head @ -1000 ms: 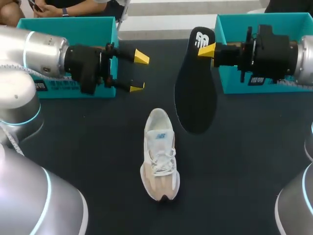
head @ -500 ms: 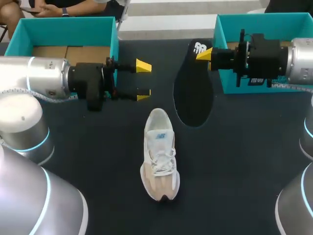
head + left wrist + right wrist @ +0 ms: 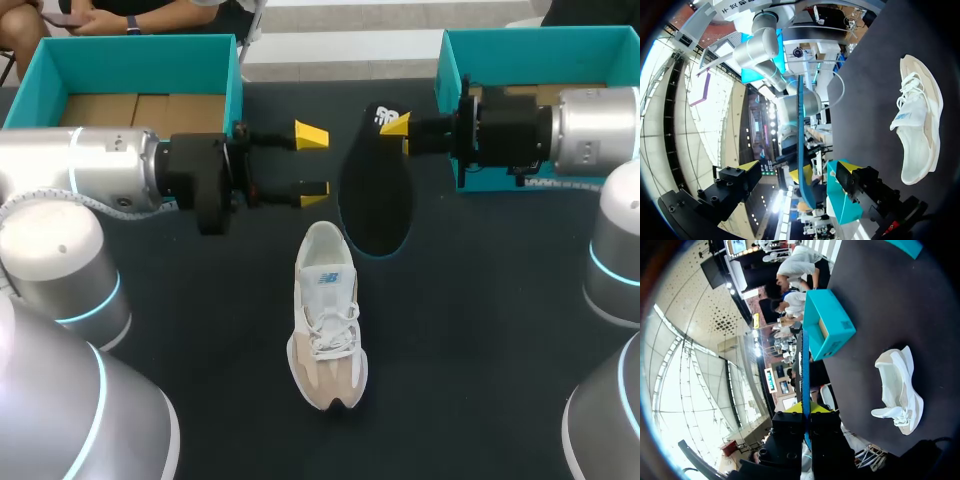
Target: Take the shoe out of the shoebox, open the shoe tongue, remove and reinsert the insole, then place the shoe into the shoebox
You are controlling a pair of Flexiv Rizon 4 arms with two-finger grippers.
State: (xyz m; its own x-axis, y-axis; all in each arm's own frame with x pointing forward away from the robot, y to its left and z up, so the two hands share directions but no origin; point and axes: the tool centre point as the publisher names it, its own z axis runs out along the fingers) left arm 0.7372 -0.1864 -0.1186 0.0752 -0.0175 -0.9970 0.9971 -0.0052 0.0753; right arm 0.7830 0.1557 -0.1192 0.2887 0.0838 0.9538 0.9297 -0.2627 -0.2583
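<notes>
Head view, right gripper (image 3: 394, 125) clamped on black insole's (image 3: 375, 195) heel end, insole hanging above table, left gripper (image 3: 312, 162) spread wide just beside it, white shoe (image 3: 328, 318) lying on table, untouched.

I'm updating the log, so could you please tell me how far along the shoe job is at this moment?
Done: the shoe lies on the table, out of the shoebox, and its insole is out. In hand: the right gripper is shut on the insole, which hangs beside the open left gripper. Left: reinsert the insole, then box the shoe.
</notes>
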